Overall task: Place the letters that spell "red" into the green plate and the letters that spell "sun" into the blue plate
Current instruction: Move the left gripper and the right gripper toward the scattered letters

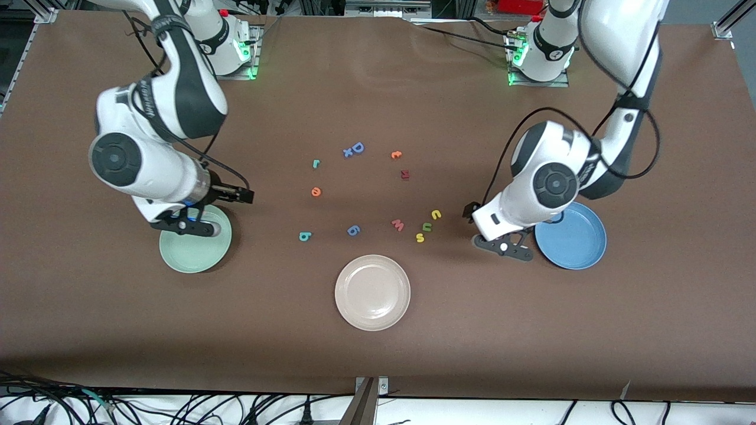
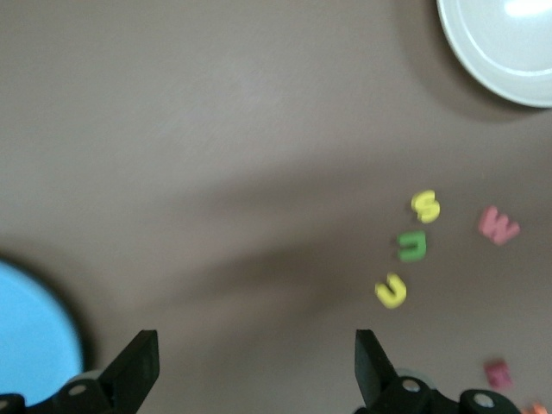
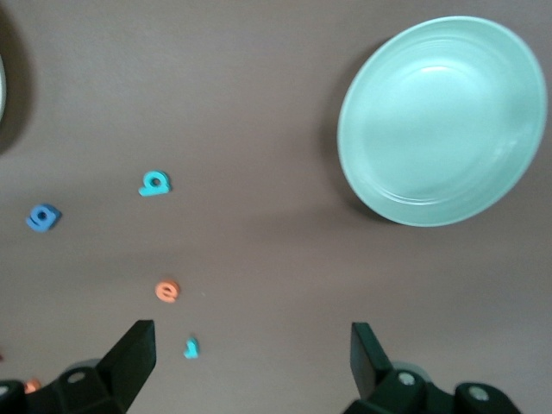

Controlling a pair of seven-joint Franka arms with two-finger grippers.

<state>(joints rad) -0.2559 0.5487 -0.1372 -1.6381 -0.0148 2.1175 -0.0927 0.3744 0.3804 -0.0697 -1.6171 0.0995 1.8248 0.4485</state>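
The teal r (image 1: 316, 164), orange e (image 1: 316, 191) and teal d (image 1: 304, 236) lie apart on the table, toward the right arm's end. Yellow s (image 1: 420, 238), olive n (image 1: 426, 227) and yellow u (image 1: 436, 215) cluster toward the left arm's end. The green plate (image 1: 195, 251) and blue plate (image 1: 572, 236) hold nothing. My right gripper (image 3: 252, 341) hovers open and holds nothing, by the green plate's (image 3: 444, 121) rim. My left gripper (image 2: 256, 345) hangs open and holds nothing, over bare table between the blue plate (image 2: 34, 328) and the s (image 2: 425, 205).
A cream plate (image 1: 372, 292) sits nearest the front camera, mid-table. Other letters lie about: blue 6 (image 1: 352, 230), pink w (image 1: 397, 224), blue D (image 1: 358, 147), orange t (image 1: 396, 154), dark red K (image 1: 404, 174).
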